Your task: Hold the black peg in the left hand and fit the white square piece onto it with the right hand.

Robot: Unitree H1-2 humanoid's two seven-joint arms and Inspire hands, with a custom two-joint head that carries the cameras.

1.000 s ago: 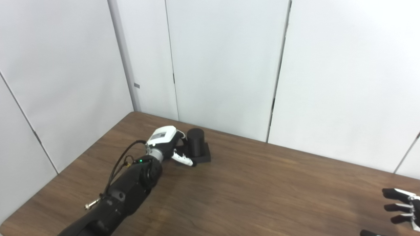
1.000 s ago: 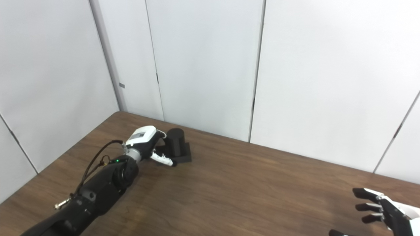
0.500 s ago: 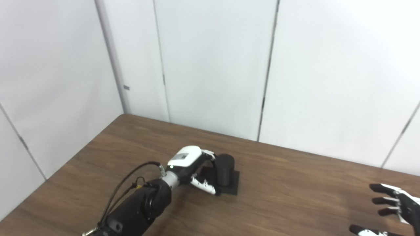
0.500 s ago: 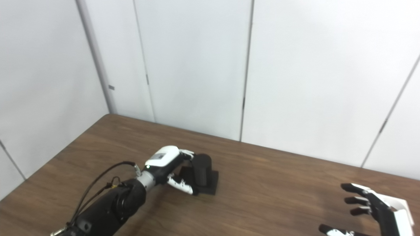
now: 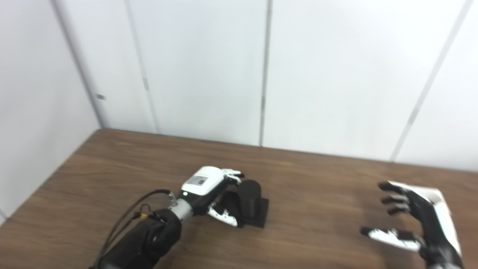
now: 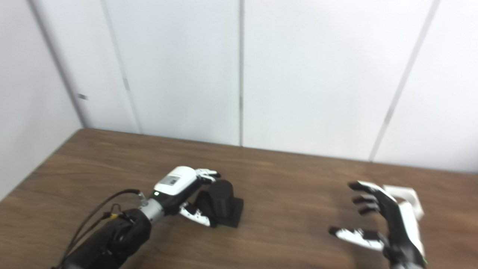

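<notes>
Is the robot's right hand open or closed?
Open. The right hand has its fingers spread apart above the table, with nothing held.

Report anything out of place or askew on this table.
Nothing stands out. The black peg stands upright on the table in the left hand; the white square piece lies flat behind the open right hand.

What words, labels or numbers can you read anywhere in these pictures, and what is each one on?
No text can be read.
Left hand: a small grey label on its white back, too blurred to read.
Wall panel: a small grey tag, too small to read.
Black peg, table, right hand: no markings visible.
</notes>
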